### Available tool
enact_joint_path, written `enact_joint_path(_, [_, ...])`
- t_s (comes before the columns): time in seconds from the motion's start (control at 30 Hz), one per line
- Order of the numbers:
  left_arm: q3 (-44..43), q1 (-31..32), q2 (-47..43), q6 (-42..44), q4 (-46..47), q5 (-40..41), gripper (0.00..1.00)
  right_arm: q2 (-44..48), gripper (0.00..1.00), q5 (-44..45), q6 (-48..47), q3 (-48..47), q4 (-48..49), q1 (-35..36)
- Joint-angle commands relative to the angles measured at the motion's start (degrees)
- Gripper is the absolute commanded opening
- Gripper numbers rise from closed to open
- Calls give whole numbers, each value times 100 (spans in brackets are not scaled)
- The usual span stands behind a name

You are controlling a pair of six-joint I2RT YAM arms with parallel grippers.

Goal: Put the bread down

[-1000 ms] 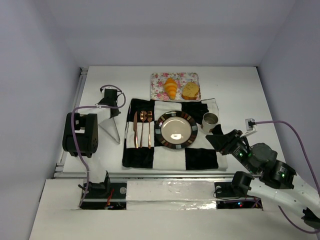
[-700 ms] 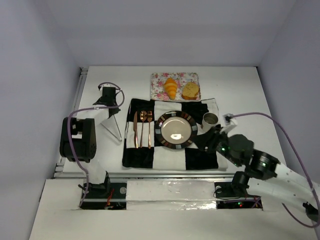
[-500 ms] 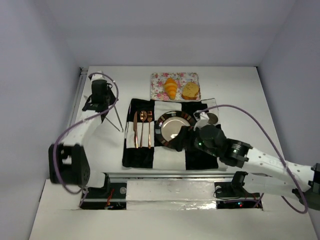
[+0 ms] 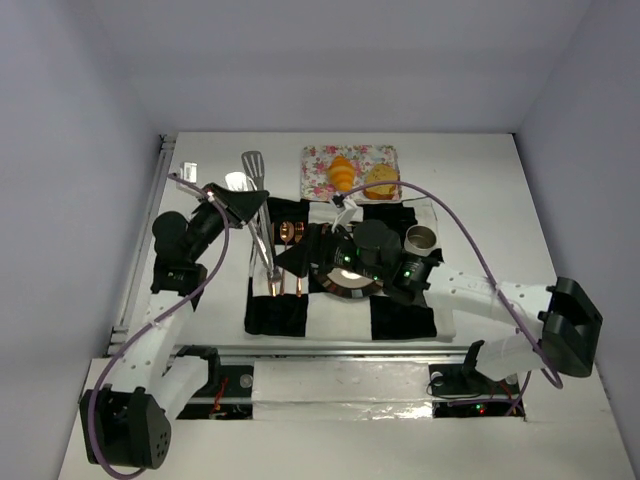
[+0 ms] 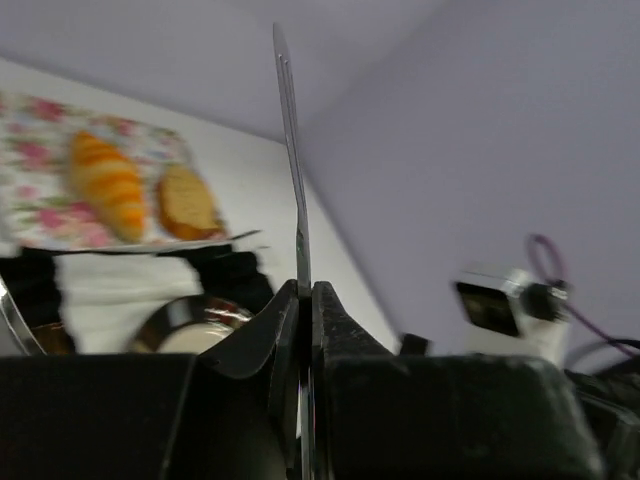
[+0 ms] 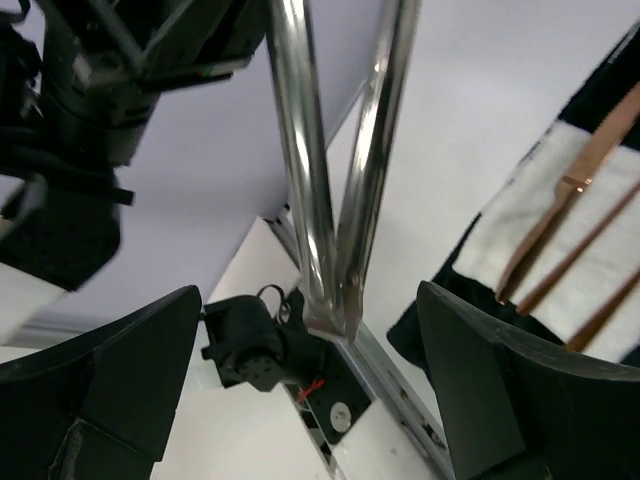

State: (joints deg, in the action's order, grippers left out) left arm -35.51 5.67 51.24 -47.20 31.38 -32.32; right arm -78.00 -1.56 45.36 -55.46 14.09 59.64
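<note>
The bread, an orange ridged croissant [image 4: 341, 172] [image 5: 105, 185] and a round toasted slice [image 4: 381, 180] [image 5: 187, 200], lies on a floral tray [image 4: 352, 153] at the back. My left gripper [image 4: 245, 205] [image 5: 304, 290] is shut on metal tongs [image 4: 262, 235] [image 5: 290, 150], which slant over the left part of the checkered cloth [image 4: 400, 315]. My right gripper [image 4: 300, 255] [image 6: 310, 370] stands open, its fingers [image 6: 130, 380] wide on both sides of the tongs' hinged end [image 6: 335, 315] without touching it.
A dark-rimmed plate [image 4: 335, 285] on the cloth is mostly covered by my right arm. A cup [image 4: 420, 240] stands to its right. Copper cutlery [image 4: 285, 235] [image 6: 580, 200] lies under the tongs. The table's metal rail and the left arm's base show in the right wrist view.
My left arm swung the tongs in from the left over the cloth. My right arm reached left across the plate, and its jaws opened wide round the tongs' hinged end.
</note>
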Motion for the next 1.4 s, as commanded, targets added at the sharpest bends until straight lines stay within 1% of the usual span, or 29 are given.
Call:
enact_joint_path(0.0, [254,13,-132,-1483,2739,-1109,0,-215,95,-169,157,-263,1061,13])
enact_joint_path(0.03, [324,13,-115,-1920,3073,-1232,0,-286,95,-169,209,-281,1078,13])
enact_joint_path(0.07, [395,13,-80,-2133,3442,-1259,0,-356,97,-221,218,-298,1105,13])
enact_joint_path(0.1, [517,13,-10,-2309,4081,-1303,0,-435,98,-317,236,-333,1183,13])
enact_joint_path(0.17, [676,13,122,-2792,4638,-1356,0,-646,98,-616,297,-351,1272,13])
enact_joint_path(0.2, [720,13,166,-2916,5102,-1374,0,-699,98,-695,358,-325,1498,13])
enact_joint_path(0.27, [878,13,272,-3258,5483,-1374,0,-770,98,-942,604,-106,1920,13])
enact_joint_path(0.3, [931,13,307,-3382,5920,-1365,0,-796,98,-986,675,-53,2183,13])
enact_joint_path(0.33, [975,13,351,-3505,6115,-1356,0,-866,98,-1091,771,0,2290,13])
enact_joint_path(0.4, [1054,74,465,-3743,6511,-1365,0,-936,96,-1179,903,79,2684,13])
enact_joint_path(0.5, [1099,136,544,-3849,6723,-1356,0,-1103,93,-1338,1158,150,3203,13])
enact_joint_path(0.57, [1090,197,562,-3867,6776,-1356,0,-1209,89,-1443,1351,176,3398,13])
enact_joint_path(0.7, [993,250,518,-3884,6820,-1418,0,-1446,85,-1610,1712,272,3986,13])
enact_joint_path(0.77, [958,250,501,-3911,6855,-1479,0,-1481,83,-1645,1879,308,4093,13])
enact_joint_path(1.03, [966,303,492,-3911,6900,-1734,0,-1385,74,-1470,1932,448,4120,13])
enact_joint_path(1.17, [1089,303,465,-3858,6821,-1831,7,-1271,68,-1250,1941,606,4111,13])
enact_joint_path(1.27, [1160,303,422,-3797,6742,-1875,14,-1244,66,-1241,2011,651,4120,-92])
enact_joint_path(1.3, [1169,303,395,-3779,6672,-1892,20,-1244,65,-1241,2029,677,4137,-93])
enact_joint_path(1.37, [1169,303,360,-3683,6592,-1945,25,-1244,64,-1285,2073,712,4181,-145])
